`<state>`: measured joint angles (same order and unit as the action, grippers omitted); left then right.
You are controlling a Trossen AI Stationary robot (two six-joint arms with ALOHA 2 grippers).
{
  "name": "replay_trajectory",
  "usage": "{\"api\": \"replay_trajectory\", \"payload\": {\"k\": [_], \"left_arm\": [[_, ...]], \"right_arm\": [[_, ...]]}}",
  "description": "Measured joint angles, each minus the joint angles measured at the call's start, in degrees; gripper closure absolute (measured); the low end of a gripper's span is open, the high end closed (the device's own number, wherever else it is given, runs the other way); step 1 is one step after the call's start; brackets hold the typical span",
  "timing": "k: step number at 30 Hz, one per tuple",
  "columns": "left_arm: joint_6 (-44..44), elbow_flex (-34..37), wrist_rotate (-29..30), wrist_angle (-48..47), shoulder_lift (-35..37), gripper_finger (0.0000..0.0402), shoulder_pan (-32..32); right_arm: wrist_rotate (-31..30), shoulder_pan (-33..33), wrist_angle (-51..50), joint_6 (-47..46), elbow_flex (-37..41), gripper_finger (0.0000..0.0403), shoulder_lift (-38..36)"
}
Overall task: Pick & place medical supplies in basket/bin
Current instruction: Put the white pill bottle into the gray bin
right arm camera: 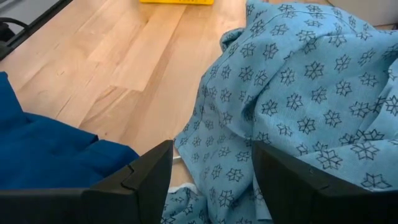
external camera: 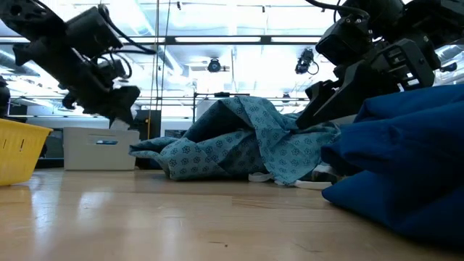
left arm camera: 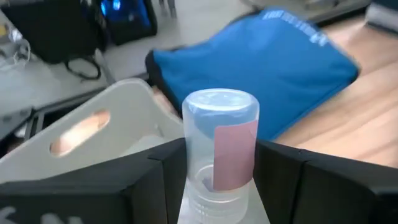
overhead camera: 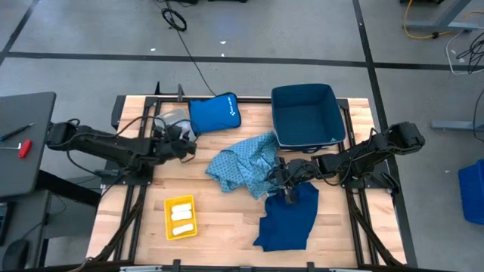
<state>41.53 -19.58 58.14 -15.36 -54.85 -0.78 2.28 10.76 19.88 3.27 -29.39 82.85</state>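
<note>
Left gripper (left arm camera: 217,186): jaws pinch a clear vial (left arm camera: 221,149), one dark finger on each side of it; the vial stands upright between them, with a domed clear cap and a pink label on its side.
Left gripper, position: above the table's far left part, just beside the royal-blue pouch (overhead camera: 214,112) and over a pale grey bin (left arm camera: 93,134) with a slotted handle hole.
Right gripper (right arm camera: 211,180): jaws spread, with nothing between them; bare wood and the edge of the patterned cloth show in the gap.
Right gripper, position: low over the table (overhead camera: 227,219), where the light-blue patterned garment (overhead camera: 242,165) meets the navy garment (overhead camera: 289,219).
Light-blue patterned garment: crumpled at mid-table, in front of the dark blue bin (overhead camera: 306,115).
Navy garment: lies in a heap on the near right of the table, touching the patterned garment's edge.
White rolls (overhead camera: 181,217): lying in a yellow tray (overhead camera: 169,224) on the near left, well apart from both grippers.
Dark blue bin: at the far right of the table; empty.
</note>
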Motion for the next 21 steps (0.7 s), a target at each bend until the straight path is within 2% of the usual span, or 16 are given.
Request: {"api": "replay_trajectory", "payload": {"k": [8,17,21], "left_arm": [[-0.12,-0.02,-8.84,-5.98,-0.26,0.0247,-7.73],[-5.73,-0.14,-16.66,-6.4,-0.24,0.0247,-12.66],[-6.81,-0.17,-17.37,-6.25,-0.24,0.0247,-13.49]], "right_arm": [[0.0,0.0,0.0,0.02,0.0,0.0174,0.0],[0.0,0.0,-0.02,0.02,0.0,0.0174,0.0],[0.0,-0.02,-0.02,0.02,0.0,0.0174,0.0]]}}
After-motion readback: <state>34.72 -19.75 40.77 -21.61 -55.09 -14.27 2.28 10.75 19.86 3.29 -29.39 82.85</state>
